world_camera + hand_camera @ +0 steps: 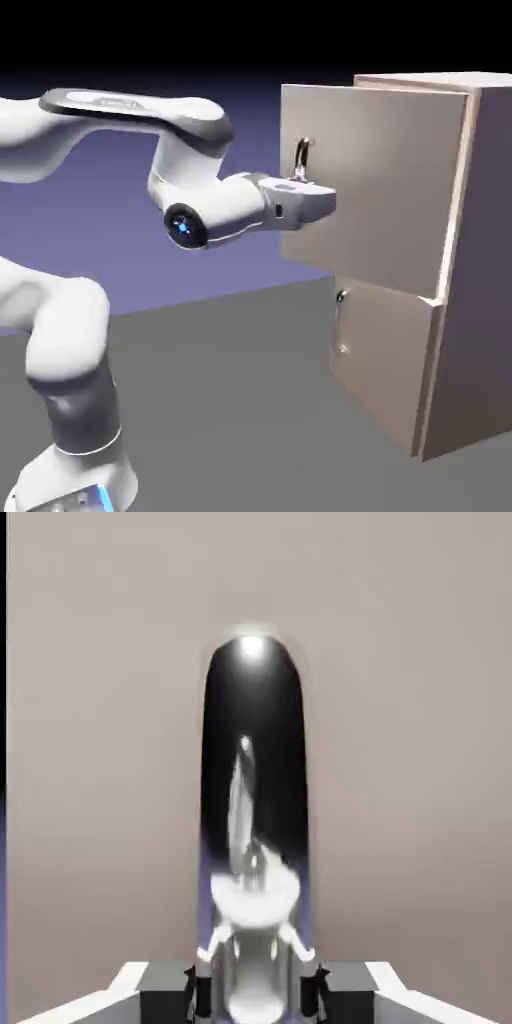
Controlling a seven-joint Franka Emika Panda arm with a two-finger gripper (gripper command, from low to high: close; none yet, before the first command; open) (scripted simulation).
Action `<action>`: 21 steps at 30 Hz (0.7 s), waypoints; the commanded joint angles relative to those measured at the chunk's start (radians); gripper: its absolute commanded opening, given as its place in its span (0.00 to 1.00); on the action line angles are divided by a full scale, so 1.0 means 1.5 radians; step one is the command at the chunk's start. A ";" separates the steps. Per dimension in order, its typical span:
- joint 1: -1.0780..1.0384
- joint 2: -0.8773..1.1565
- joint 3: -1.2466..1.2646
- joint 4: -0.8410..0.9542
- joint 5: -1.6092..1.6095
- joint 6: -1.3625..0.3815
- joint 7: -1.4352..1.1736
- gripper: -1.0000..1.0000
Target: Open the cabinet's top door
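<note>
White arm (205,125) reaching toward cabinet (485,240), gripper (256,997) pinching handle (255,702); top door (390,180) standing ajar, pull seemingly underway, needing wider swing.

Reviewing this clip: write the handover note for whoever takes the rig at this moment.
Tool: closed on the top door's handle, one fingertip on each side of it.
Cabinet: stands at the exterior view's right; its lower door looks shut.
Done: handle gripped, top door swung partly open, its handle edge out from the cabinet front.
Left: probably keep hold and swing the top door wider.
</note>
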 commanded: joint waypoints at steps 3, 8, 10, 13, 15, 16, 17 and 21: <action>-0.003 -0.013 -0.059 -0.012 -0.085 -0.060 0.025 0.00; -0.017 -0.010 -0.168 -0.010 -0.230 -0.181 0.052 0.00; -0.022 0.002 -0.215 0.001 -0.288 -0.236 0.057 0.00; -0.023 0.033 -0.287 0.030 -0.370 -0.323 0.057 0.00; -0.018 0.061 -0.334 0.056 -0.418 -0.381 0.054 0.00; -0.013 0.077 -0.357 0.071 -0.440 -0.410 0.051 0.00; -0.007 0.093 -0.380 0.087 -0.462 -0.439 0.048 0.00; 0.028 0.166 -0.468 0.161 -0.533 -0.555 0.031 0.00</action>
